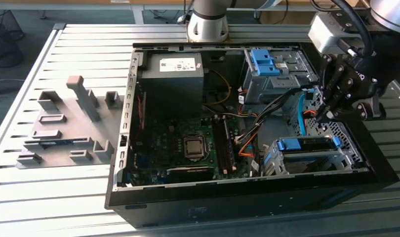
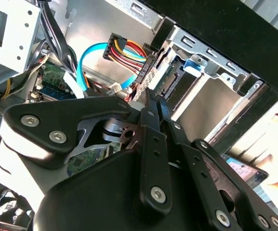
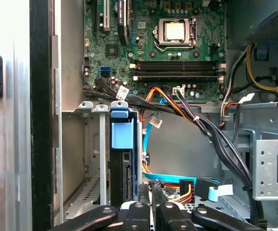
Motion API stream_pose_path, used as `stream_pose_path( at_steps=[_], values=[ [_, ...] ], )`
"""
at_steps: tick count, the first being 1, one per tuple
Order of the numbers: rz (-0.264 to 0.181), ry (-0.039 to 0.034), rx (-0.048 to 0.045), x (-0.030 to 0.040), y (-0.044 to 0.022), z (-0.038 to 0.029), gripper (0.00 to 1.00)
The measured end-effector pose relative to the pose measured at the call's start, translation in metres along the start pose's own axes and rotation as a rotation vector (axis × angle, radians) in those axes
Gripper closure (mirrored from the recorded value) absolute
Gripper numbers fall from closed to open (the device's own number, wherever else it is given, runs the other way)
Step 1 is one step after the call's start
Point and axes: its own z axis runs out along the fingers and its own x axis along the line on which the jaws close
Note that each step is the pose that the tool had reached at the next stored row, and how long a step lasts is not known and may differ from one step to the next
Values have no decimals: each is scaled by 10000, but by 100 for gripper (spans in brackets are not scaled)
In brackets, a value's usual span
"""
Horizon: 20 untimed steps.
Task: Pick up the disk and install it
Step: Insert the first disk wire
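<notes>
One open computer case point(image 1: 253, 187) rests on slatted metal table point(image 1: 68, 197).

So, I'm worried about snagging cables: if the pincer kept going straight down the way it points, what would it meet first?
Probably the blue data cable and the multicoloured power connector lying just beyond the pincer, beside the disk in its bay; depth is hard to judge.

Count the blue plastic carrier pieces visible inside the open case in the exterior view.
2: one blue bracket in the upper drive cage by the case's far wall, and one on the disk in the lower cage at the near right. Others may be hidden.
</notes>
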Motion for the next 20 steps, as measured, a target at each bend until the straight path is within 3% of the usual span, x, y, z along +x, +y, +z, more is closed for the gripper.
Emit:
stream_pose_path(
  at_steps=[2, 8, 9, 14, 20],
  values=[
    [0, 29, 1, -10, -12, 10, 83],
    [0, 30, 1, -61, -28, 30, 81],
    [0, 30, 1, -74, -27, 30, 75],
    [0, 29, 1, -160, -39, 41, 75],
    [-1, 58, 1, -167, -77, 86, 75]
  ],
)
